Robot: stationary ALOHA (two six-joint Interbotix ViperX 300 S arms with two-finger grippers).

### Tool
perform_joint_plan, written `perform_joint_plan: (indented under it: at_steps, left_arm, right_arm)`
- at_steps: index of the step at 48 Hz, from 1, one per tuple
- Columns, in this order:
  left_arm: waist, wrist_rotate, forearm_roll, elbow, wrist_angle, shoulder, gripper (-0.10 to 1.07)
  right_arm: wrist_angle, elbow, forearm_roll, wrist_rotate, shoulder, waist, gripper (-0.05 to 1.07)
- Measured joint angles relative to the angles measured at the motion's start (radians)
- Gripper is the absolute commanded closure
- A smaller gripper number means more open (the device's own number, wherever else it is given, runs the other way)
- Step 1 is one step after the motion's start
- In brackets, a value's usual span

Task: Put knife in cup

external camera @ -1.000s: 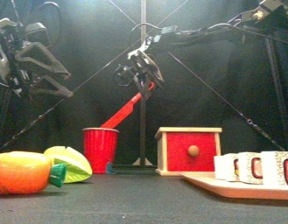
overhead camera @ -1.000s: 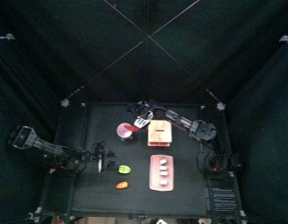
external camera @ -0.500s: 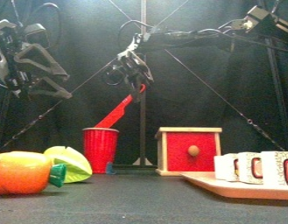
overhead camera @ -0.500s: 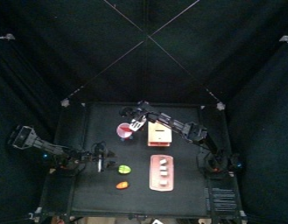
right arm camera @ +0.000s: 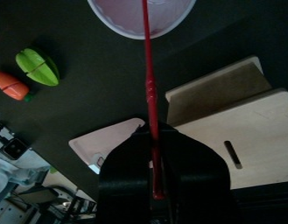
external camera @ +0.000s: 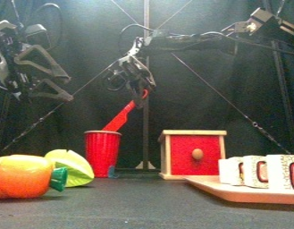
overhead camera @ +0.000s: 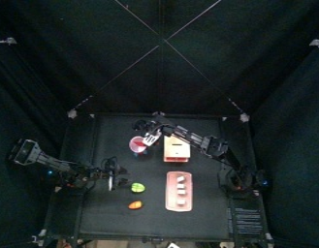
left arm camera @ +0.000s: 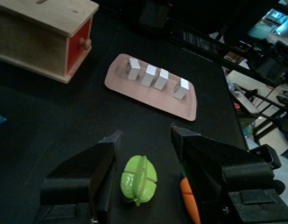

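The small red cup [overhead camera: 140, 145] stands upright left of the wooden box; the front view shows it [external camera: 101, 152] as well. My right gripper [external camera: 131, 76] is shut on the thin red knife [external camera: 121, 116] and holds it tilted above the cup, lower tip at the rim. In the right wrist view the knife [right arm camera: 147, 87] runs from my right gripper [right arm camera: 154, 144] out over the cup's opening [right arm camera: 143, 16]. My left gripper [left arm camera: 146, 140] is open and empty, hanging above the table's left [overhead camera: 110, 179].
The wooden box with a red drawer [overhead camera: 176, 147] stands right of the cup. The oblong pink tray [overhead camera: 178, 190] lies near the front. A green lump [overhead camera: 137, 187] and an orange-red lump [overhead camera: 135, 205] lie front left, below my left gripper.
My right gripper has carried the knife leftward toward the cup, so its lower tip now sits at the cup's rim. The left arm has not moved.
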Motion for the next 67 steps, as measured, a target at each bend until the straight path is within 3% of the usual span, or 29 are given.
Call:
perform_joint_plan:
  at_steps: [17, 40, 67]
  left_arm:
    - [0.0, 0.002, 0.0, 0.0, 0.0, 0.002, 0.13]
    - [0.002, 0.002, 0.0, 0.0, 0.0, 0.002, 0.13]
    - [0.0, 0.008, 0.0, 0.002, 0.0, 0.002, 0.13]
  right_arm:
    - [0.0, 0.0, 0.0, -0.002, 0.008, 0.0, 0.57]
    - [0.008, -0.009, -0.074, 0.0, 0.006, 0.008, 0.17]
    - [0.017, -0.009, -0.083, 0.006, 0.008, 0.02, 0.17]
